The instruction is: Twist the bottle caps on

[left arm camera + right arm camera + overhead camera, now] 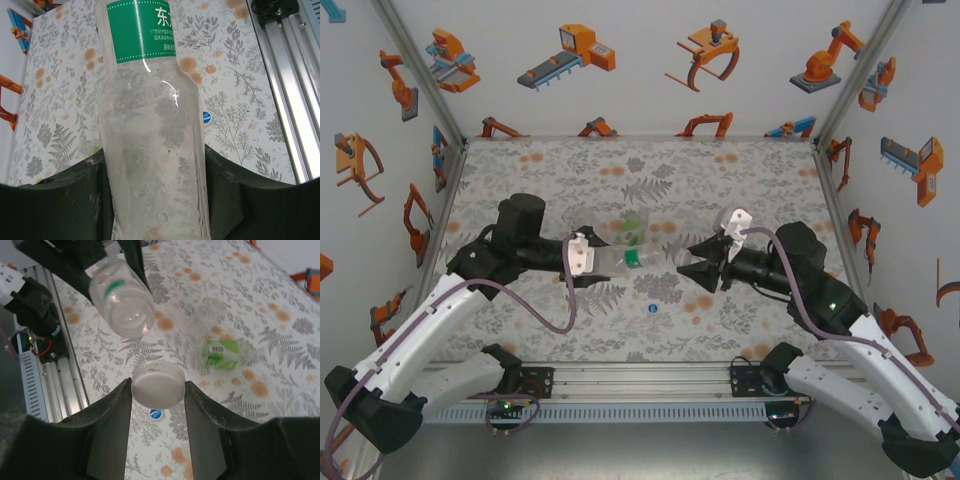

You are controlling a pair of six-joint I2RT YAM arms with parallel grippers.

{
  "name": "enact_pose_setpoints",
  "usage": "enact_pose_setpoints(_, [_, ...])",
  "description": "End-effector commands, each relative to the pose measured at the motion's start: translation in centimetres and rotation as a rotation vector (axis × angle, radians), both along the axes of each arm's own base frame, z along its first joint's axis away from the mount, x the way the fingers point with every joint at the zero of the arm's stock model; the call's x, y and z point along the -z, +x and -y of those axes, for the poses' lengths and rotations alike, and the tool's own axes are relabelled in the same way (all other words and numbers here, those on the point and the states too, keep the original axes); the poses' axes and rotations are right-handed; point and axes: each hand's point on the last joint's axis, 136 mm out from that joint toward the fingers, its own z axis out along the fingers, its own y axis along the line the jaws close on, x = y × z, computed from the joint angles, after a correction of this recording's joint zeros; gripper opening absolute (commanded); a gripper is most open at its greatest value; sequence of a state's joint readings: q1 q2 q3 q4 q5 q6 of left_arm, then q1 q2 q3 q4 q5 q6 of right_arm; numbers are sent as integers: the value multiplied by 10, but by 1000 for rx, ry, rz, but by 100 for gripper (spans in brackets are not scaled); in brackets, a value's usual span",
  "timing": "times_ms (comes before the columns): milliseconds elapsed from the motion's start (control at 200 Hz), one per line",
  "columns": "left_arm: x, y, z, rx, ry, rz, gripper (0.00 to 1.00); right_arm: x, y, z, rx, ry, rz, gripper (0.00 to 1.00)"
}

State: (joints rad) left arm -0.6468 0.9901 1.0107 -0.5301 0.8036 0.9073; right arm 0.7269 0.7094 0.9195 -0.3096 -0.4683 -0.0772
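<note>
Holding empty uncapped bottle (150, 150), left jaws, white cap (157, 385), right jaws

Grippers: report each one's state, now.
Left gripper: closed on the green-labelled bottle.
Right gripper: closed on the white cap.

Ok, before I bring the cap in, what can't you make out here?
Neck and mouth of the held bottle: cut off by the top edge in the left wrist view, blurred in the right wrist view.
Far face of the white cap: turned away in the right wrist view, covered by the right gripper in the top view.
The lying bottle: blurred in the right wrist view, capped or not unclear.
</note>
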Motion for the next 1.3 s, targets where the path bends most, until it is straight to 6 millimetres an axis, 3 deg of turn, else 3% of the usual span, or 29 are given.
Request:
enact_pose_setpoints(0, [-3,-12,1,50,8,40,0,-6,-18,-8,-136,21,120,17])
enact_pose_setpoints(501, [3,-21,6,85,27,44,0,-20,-28,-24,-271,75,144,15])
enact_pose_setpoints(1292, [9,-25,9,104,45,37,0,-16,-32,-33,-343,54,94,12])
